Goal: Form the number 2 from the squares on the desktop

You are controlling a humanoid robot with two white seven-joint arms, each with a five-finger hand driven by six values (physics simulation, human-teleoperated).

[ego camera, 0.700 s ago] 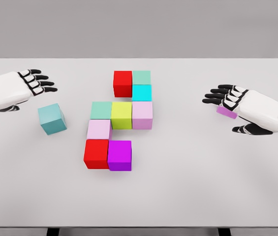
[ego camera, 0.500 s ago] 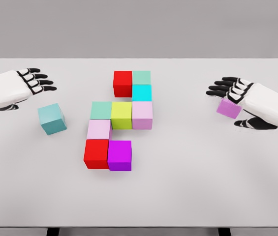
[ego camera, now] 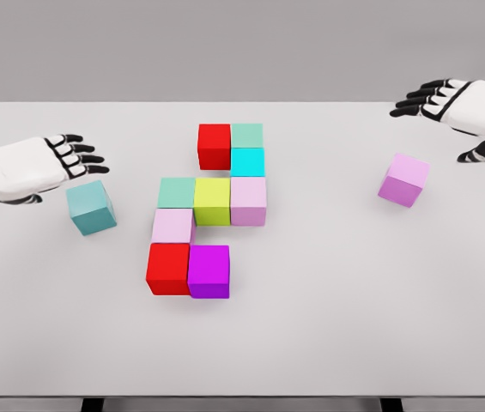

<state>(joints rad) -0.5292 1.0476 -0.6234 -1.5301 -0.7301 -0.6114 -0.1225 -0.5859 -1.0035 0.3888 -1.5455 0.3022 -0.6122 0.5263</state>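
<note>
The left hand [ego camera: 32, 167] reaches in from the left edge and hovers low over the worktop [ego camera: 328, 326], palm down, its black-tipped fingers [ego camera: 79, 153] spread and relaxed, holding nothing. The right hand [ego camera: 465, 107] is raised near the worktop's far right corner, its arm entering from the right edge, fingers [ego camera: 418, 99] loosely extended and empty, thumb hanging below.

11 cubes on the white table [ego camera: 328, 343]: 2 red [ego camera: 214, 146] [ego camera: 168, 269], 2 mint green [ego camera: 247, 135] [ego camera: 177, 192], 2 pale pink [ego camera: 248, 201] [ego camera: 173, 227]. 1 each: cyan [ego camera: 247, 161], yellow-green [ego camera: 212, 201], magenta [ego camera: 209, 271], teal [ego camera: 91, 207], orchid-pink [ego camera: 403, 179]. 2 hands: left [ego camera: 45, 163], right [ego camera: 469, 107].
</note>
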